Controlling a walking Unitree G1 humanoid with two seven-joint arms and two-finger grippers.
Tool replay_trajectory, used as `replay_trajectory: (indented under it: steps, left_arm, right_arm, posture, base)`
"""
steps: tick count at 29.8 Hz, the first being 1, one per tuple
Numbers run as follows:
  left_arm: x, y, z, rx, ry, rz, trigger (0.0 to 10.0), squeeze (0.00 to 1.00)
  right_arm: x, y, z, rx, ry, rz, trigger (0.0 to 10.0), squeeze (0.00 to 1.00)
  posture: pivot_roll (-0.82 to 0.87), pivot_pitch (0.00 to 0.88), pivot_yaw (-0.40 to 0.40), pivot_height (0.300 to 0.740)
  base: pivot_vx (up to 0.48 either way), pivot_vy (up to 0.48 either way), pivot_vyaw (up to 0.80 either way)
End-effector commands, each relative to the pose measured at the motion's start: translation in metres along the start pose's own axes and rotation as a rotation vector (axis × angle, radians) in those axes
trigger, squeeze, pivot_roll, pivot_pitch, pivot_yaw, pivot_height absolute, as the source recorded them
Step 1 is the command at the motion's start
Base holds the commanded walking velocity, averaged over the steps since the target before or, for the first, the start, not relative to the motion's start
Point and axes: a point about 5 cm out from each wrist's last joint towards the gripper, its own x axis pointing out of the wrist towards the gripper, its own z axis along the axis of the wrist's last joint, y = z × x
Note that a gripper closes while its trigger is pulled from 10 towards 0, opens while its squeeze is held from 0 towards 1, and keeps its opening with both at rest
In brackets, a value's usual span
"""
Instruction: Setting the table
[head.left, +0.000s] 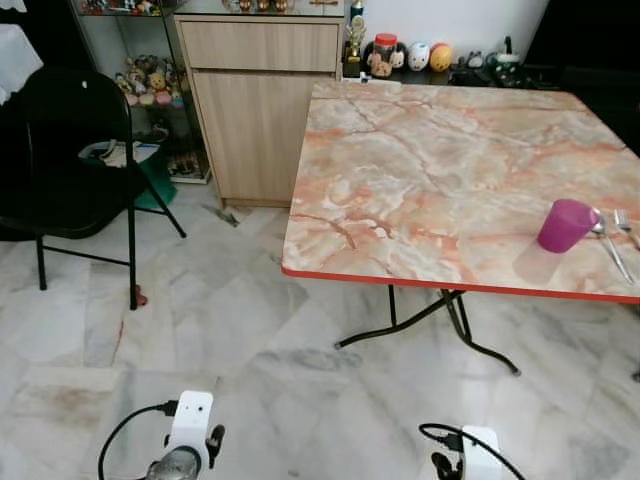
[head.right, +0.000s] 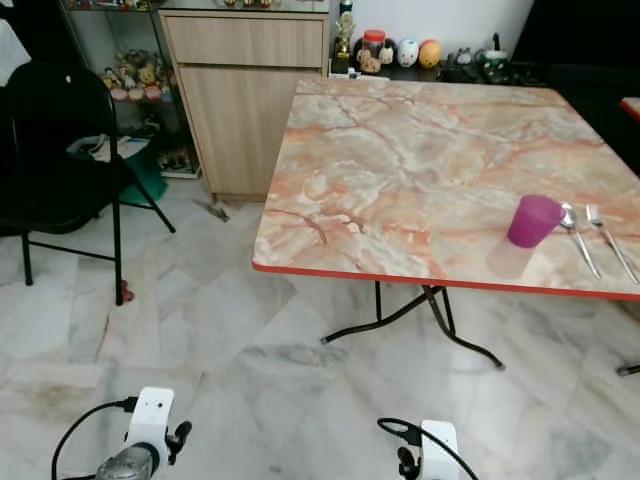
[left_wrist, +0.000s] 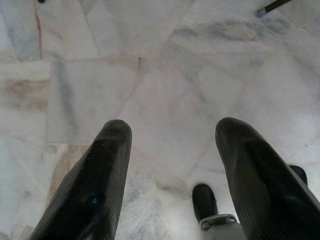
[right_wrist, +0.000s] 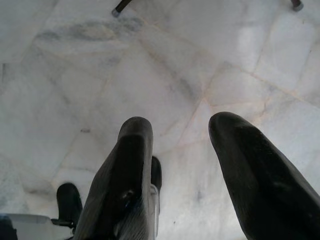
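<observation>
Both your grippers hang low and empty over the floor.

Your left gripper (left_wrist: 170, 150) has its fingers spread with nothing between them, and your right gripper (right_wrist: 182, 145) is the same, above pale marble floor (head.left: 250, 340). Ahead, the table (head.left: 420, 160) carries a purple cup (head.left: 566, 225) near its right front edge, with a spoon (head.left: 606, 240) and fork (head.right: 608, 238) just beside it. A black chair (head.left: 70, 170) stands off left.

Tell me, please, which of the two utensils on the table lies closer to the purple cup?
The spoon, right beside the purple cup; the fork lies beyond it, farther right.
</observation>
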Motion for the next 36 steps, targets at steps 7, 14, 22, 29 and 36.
replay_trajectory:
  steps: [7,14,22,29,36]
  left_arm:
    - [-0.0002,-0.0001,-0.0033,-0.04,0.028,-0.021,10.0,0.0]
    - [0.0,-0.0016,-0.0026,-0.063,0.029,-0.053,10.0,0.0]
    - [-0.0001,-0.0011,-0.0032,-0.053,0.032,-0.056,10.0,0.0]
    - [-0.0002,-0.0014,-0.0035,-0.051,0.033,-0.058,10.0,0.0]
    - [-0.0002,-0.0025,-0.0036,-0.047,0.034,-0.063,10.0,0.0]
  right_arm:
    - [-0.0002,-0.0018,0.0002,0.0,-0.001,-0.003,10.0,0.0]
    - [-0.0003,-0.0016,-0.0016,0.013,0.014,-0.003,10.0,0.0]
    - [-0.0003,-0.0008,-0.0005,0.013,0.002,0.004,10.0,0.0]
    - [-0.0001,-0.0003,0.0002,0.016,-0.003,0.011,10.0,0.0]
    - [0.0,0.0001,0.0002,0.021,-0.001,0.02,10.0,0.0]
  posture:
    - [0.04,0.0,-0.017,0.74]
    - [0.04,0.0,-0.014,0.74]
    - [0.04,0.0,-0.014,0.74]
    - [0.04,0.0,-0.015,0.74]
    - [0.04,0.0,-0.016,0.74]
  base:
    - [0.0,0.0,0.0]
    - [0.0,0.0,-0.17]
    - [0.0,0.0,-0.28]
    - [0.0,0.0,0.0]
    - [0.0,0.0,0.0]
